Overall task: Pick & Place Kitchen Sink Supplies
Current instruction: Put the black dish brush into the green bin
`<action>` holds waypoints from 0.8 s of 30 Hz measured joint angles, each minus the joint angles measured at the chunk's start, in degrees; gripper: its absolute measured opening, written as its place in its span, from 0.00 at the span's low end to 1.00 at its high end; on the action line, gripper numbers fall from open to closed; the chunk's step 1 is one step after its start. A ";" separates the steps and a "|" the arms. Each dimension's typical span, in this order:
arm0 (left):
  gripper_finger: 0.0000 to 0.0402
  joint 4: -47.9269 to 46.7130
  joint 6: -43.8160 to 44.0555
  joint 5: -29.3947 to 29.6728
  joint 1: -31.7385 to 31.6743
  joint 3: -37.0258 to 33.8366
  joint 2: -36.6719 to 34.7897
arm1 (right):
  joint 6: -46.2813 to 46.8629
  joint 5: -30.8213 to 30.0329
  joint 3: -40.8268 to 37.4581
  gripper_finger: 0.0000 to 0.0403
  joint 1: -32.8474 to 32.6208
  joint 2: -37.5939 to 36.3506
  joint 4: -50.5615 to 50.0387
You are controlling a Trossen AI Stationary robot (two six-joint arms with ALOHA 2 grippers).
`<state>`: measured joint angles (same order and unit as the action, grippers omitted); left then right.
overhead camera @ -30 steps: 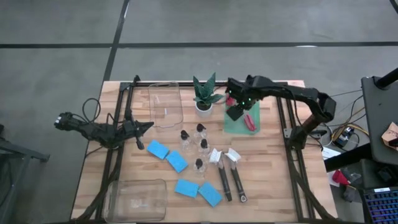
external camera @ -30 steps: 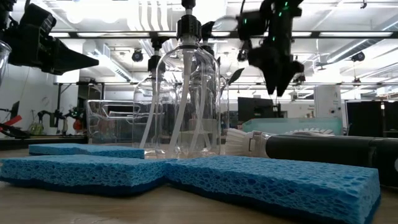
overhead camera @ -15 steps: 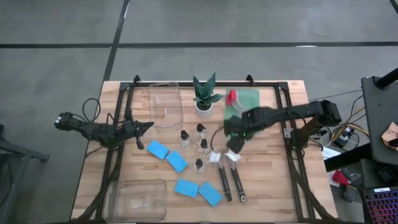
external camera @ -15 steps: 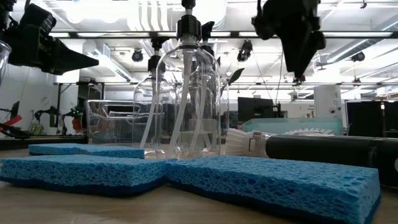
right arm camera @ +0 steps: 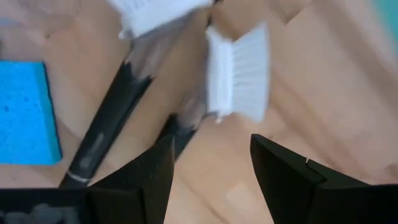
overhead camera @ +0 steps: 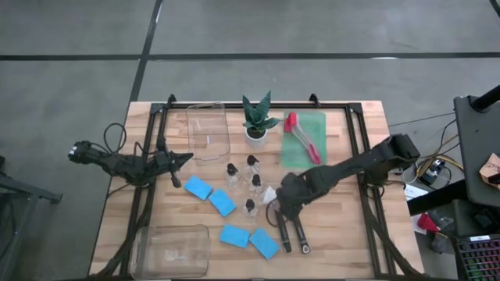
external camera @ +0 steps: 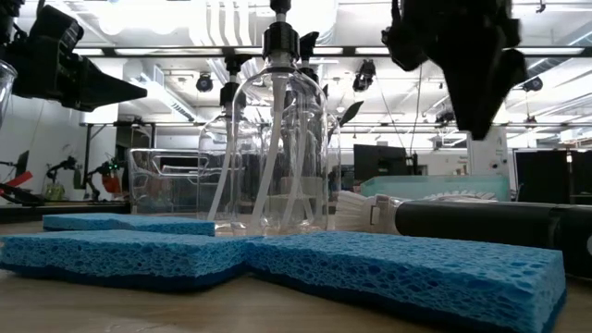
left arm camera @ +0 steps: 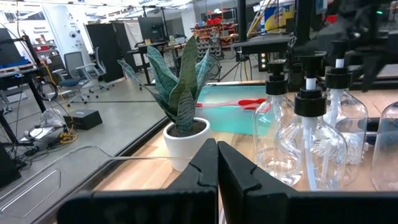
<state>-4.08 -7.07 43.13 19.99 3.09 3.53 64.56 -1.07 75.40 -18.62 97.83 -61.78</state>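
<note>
Two black dish brushes with white heads lie side by side on the table, near its front. My right gripper hangs open just above their heads, pointing down and touching nothing. One red and white utensil lies on a green mat. Several clear bottles stand at mid-table, with several blue sponges lying to their left and in front. My left gripper waits shut and level at the left, holding nothing.
A potted plant stands at the back centre. One clear tray sits to its left and another at the front left. A black frame rail runs along the right side.
My right gripper has swung from over the green mat at the back toward the table's near edge and a little left, sinking slightly and turning about its own axis. It now hangs over the black brushes' white heads, its fingers as far apart as before.
</note>
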 joint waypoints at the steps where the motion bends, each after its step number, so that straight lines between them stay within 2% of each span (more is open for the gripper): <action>1: 0.00 0.00 0.00 0.02 0.02 0.00 0.02 | 1.53 0.64 0.00 0.51 -0.71 0.59 0.11; 5: 0.00 0.00 -0.02 0.01 0.02 0.00 0.02 | 5.56 1.63 -0.04 0.51 -2.93 2.94 1.33; 10: 0.00 0.00 0.00 0.02 0.02 0.00 0.02 | 5.36 1.62 -0.13 0.52 -3.90 5.35 4.66; 15: 0.00 0.01 -0.02 0.00 0.02 0.00 0.02 | 3.20 3.01 -0.20 0.57 -3.88 7.80 7.85; 24: 0.00 0.02 -0.01 0.00 0.02 0.00 0.04 | 9.92 2.45 -1.94 0.64 -5.45 9.06 7.33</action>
<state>-4.05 -7.08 43.13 20.01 3.09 3.57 74.48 1.37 73.46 -24.07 106.89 -54.45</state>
